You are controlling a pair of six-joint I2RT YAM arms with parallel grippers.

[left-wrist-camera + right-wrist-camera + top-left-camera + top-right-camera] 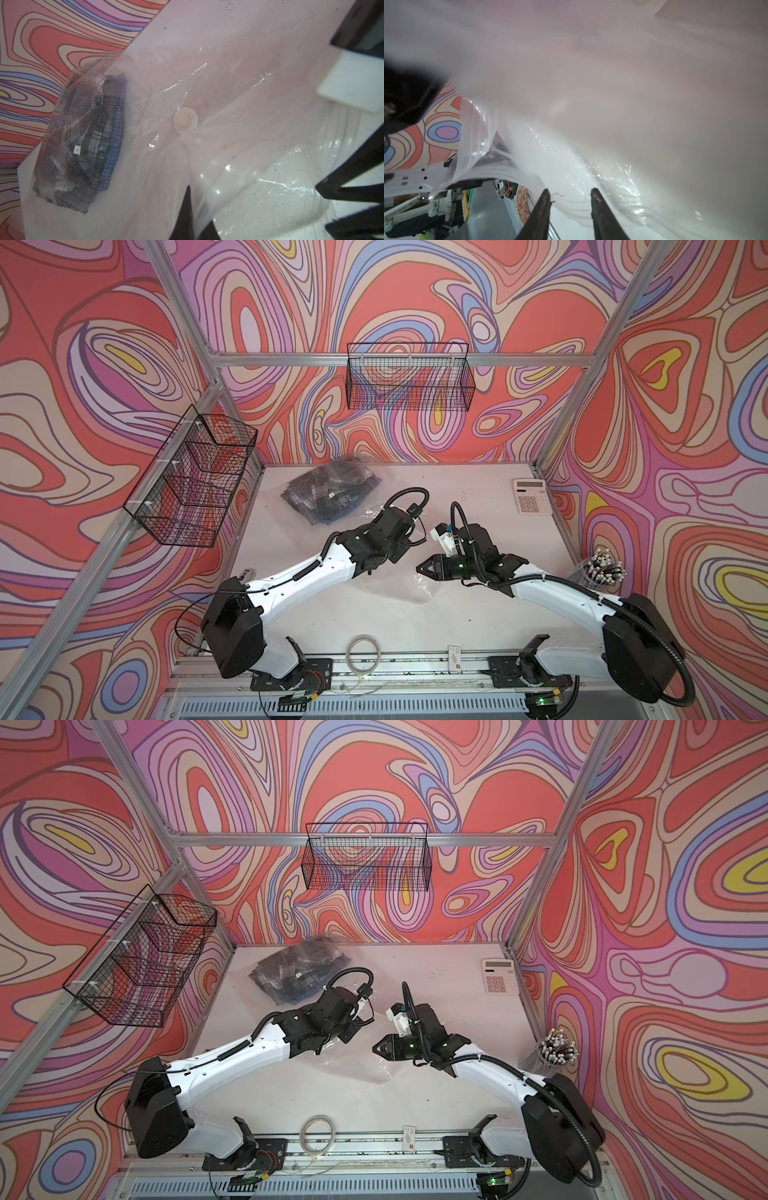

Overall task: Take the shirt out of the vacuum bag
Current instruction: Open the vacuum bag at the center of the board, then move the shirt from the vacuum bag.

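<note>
Left gripper (188, 199) is pinching vacuum bag (228, 99) film, jaws shut; right gripper (570, 192) is hovering partly open at the mouth edge. Shirt (83, 145) is sitting bagged at the far end. Catch one layer only, then peel apart.

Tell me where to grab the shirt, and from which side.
Grip the shirt by its folded blue-check edge, coming from the valve side inside the bag. That edge faces the valve and looks thick; the other sides seem tucked against the bag's far end.
</note>
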